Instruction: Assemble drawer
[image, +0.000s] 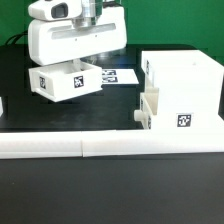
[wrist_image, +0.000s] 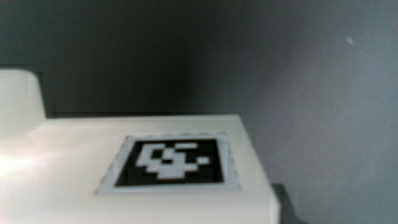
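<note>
The tall white box shell (image: 185, 85) stands at the exterior view's right, with a marker on its front. One small tray (image: 150, 108) sits in its lower opening, and its knob (image: 137, 117) sticks out toward the exterior view's left. My gripper (image: 85, 64) is at the upper left, shut on the second tray (image: 62, 83). It holds that tray tilted, just above the black table. The fingertips are hidden by the tray. The wrist view shows this tray's white wall (wrist_image: 71, 160) and its square marker (wrist_image: 173, 160), very close.
The marker board (image: 118, 76) lies flat on the table between the held tray and the box shell. The long low white border wall (image: 110, 148) runs along the front edge. A small white piece (image: 2, 105) shows at the exterior view's left edge.
</note>
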